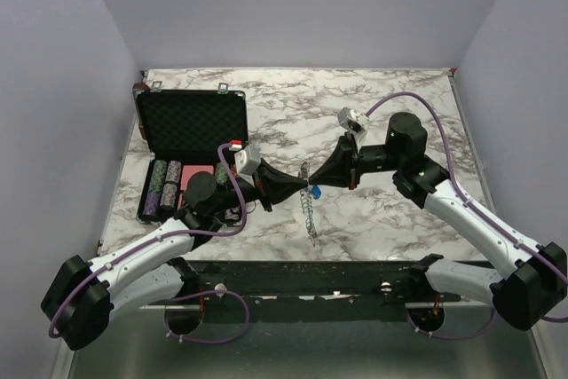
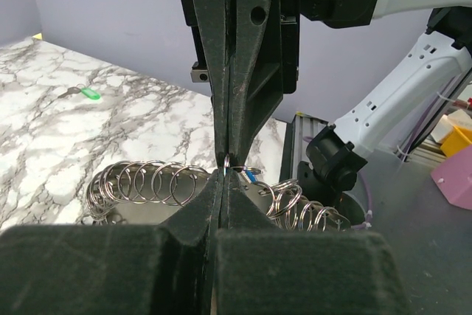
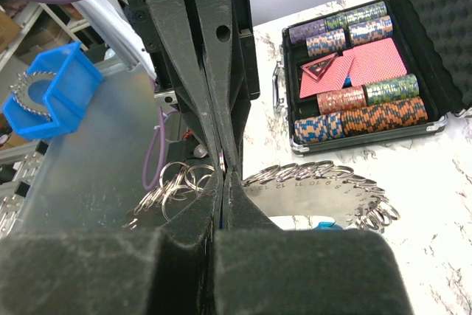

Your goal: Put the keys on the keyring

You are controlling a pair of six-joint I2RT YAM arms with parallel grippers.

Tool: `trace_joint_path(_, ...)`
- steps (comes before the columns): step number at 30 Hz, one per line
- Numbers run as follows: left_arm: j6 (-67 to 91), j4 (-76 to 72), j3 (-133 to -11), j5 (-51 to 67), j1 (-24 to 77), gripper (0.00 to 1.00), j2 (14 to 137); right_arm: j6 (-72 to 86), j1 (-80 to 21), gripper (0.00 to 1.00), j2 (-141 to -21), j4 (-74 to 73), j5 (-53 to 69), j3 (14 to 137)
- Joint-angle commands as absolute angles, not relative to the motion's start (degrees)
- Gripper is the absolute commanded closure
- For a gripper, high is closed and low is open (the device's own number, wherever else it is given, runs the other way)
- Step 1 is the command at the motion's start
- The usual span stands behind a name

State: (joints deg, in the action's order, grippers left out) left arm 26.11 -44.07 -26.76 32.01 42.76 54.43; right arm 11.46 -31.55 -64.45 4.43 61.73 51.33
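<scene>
From above, the left end effector (image 1: 297, 189) and the right end effector (image 1: 321, 179) meet tip to tip over the middle of the marble surface (image 1: 399, 104), a little toward the near edge. The keyring (image 1: 312, 219), a flat metal plate with metal rings around its edge, runs from just far of that meeting point toward the near edge. A blue key (image 1: 314, 191) shows right at the tips. The open case (image 1: 191, 117) with its poker chips (image 1: 164, 188) sits well apart at the far left.

In the left wrist view, the left end effector (image 2: 223, 175) is fully closed, pinching a small ring of the keyring (image 2: 147, 182), whose loops fall away on both sides. The right end effector (image 2: 228, 149) comes in from opposite, closed too and touching at the same spot. Whether it holds the ring or the blue key (image 2: 251, 176) just beside it cannot be told. A green key (image 2: 90, 94) lies loose on the surface, well apart from the keyring.

The right wrist view shows the same closed, tip-to-tip pinch, with rings (image 3: 324, 175) fanned out either side. A blue bin (image 3: 48, 90) stands off the surface.

As a judgement, the task is early. 1 key is being worked at the ring, and whether it is threaded cannot be told. The green key is not yet on, and no red key is visible in any of the 3 views.
</scene>
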Motion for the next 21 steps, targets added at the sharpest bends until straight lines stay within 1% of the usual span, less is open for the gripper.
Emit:
trace_joint_path(1, 26.5, -48.5, -28.4, 29.5, 42.6, 1.0, 54.2, 11.1, -32.7, 1.0, -65.2, 4.1, 62.2, 51.1)
trace_joint_path(7, 26.9, -49.0, -28.1, 30.7, 42.5, 1.0, 54.6, 9.5, -32.7, 1.0, -65.5, 1.4, 62.0, 53.0)
trace_joint_path(8, 26.9, -48.6, -28.0, 31.1, 42.5, 0.96, 54.6, 8.3, -32.6, 1.0, -65.7, 0.2, 62.0, 53.5)
trace_joint_path(10, 26.8, -47.4, -28.1, 33.0, 41.9, 0.8, 54.7, 6.9, -32.7, 1.0, -65.7, -2.2, 61.5, 54.2)
trace_joint_path(12, 26.5, -45.5, -28.6, 35.1, 41.4, 0.7, 54.4, 5.5, -32.6, 1.0, -65.9, -4.1, 61.3, 54.8)
trace_joint_path(13, 25.9, -44.0, -29.2, 36.2, 41.0, 0.67, 54.3, 4.9, -32.7, 1.0, -65.9, -5.0, 61.1, 54.9)
trace_joint_path(21, 19.3, -29.0, -34.5, 44.5, 39.3, 0.66, 54.8, 1.5, -32.7, 1.0, -66.7, -8.9, 61.1, 56.4)
